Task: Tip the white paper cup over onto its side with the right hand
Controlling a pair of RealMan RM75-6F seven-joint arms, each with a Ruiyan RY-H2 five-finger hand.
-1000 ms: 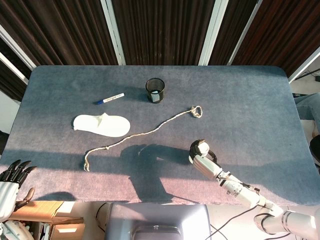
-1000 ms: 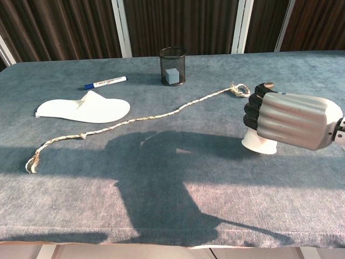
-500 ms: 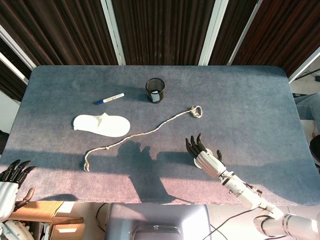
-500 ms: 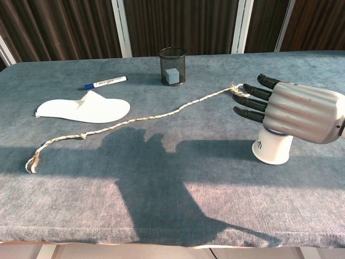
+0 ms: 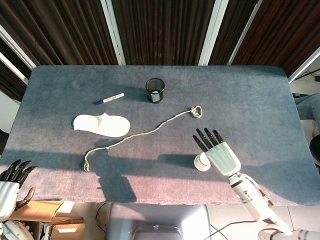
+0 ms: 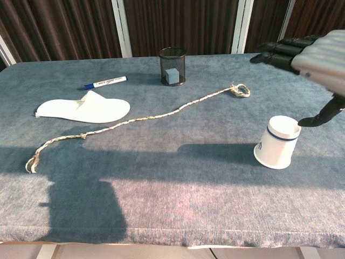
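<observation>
The white paper cup [image 6: 276, 143] stands on the blue table cloth at the right front, leaning slightly, with a thin blue line near its top. In the head view the cup [image 5: 202, 161] sits just left of my right hand [image 5: 220, 152]. That hand [image 6: 315, 51] hovers above and to the right of the cup, fingers stretched out and spread, holding nothing. Its thumb tip [image 6: 311, 121] hangs close beside the cup's top edge. My left hand [image 5: 12, 181] hangs off the table's front left corner, fingers apart and empty.
A rope [image 6: 140, 117] runs diagonally across the table's middle, ending in a loop [image 6: 240, 89] behind the cup. A white slipper [image 6: 83, 109], a blue marker [image 6: 105, 82] and a black mesh pen cup [image 6: 173, 66] lie further left and back.
My right hand has uncurled from over the cup, then lifted up and to the right. The cup now shows in full and still stands.
</observation>
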